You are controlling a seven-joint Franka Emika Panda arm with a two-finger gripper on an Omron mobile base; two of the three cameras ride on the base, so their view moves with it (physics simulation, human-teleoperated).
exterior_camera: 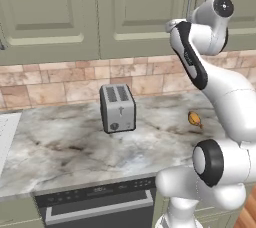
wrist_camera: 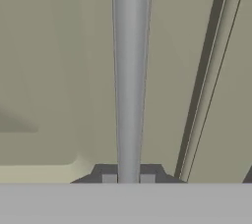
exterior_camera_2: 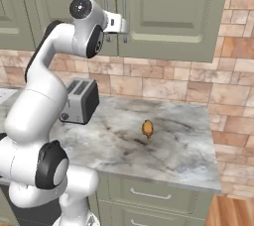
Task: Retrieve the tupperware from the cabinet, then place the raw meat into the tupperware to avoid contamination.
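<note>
At the upper centre of the right base view, the pincer (exterior_camera_2: 120,23) is pressed against the cabinet (exterior_camera_2: 163,12), closed on a silver bar handle (exterior_camera_2: 124,2) near its lower end; the hand view shows the same bar (wrist_camera: 130,70) running up between the two dark fingertips (wrist_camera: 109,178), which sit tight on either side of it. Both doors look shut, so the tupperware is presumably inside and cannot be seen. On the marble table (exterior_camera_2: 188,145), the raw meat (exterior_camera_2: 147,129) lies by itself toward the right of centre in the right base view, well apart from the silver toaster (exterior_camera_2: 82,100) at the left. The handle is a stiff, smooth metal rod, likely slippery, so a firm hold low on the bar should swing the hinged door without sliding. The meat looks small, glossy and rounded, probably light and slick; gripping across its thicker middle seems safest later.
</note>
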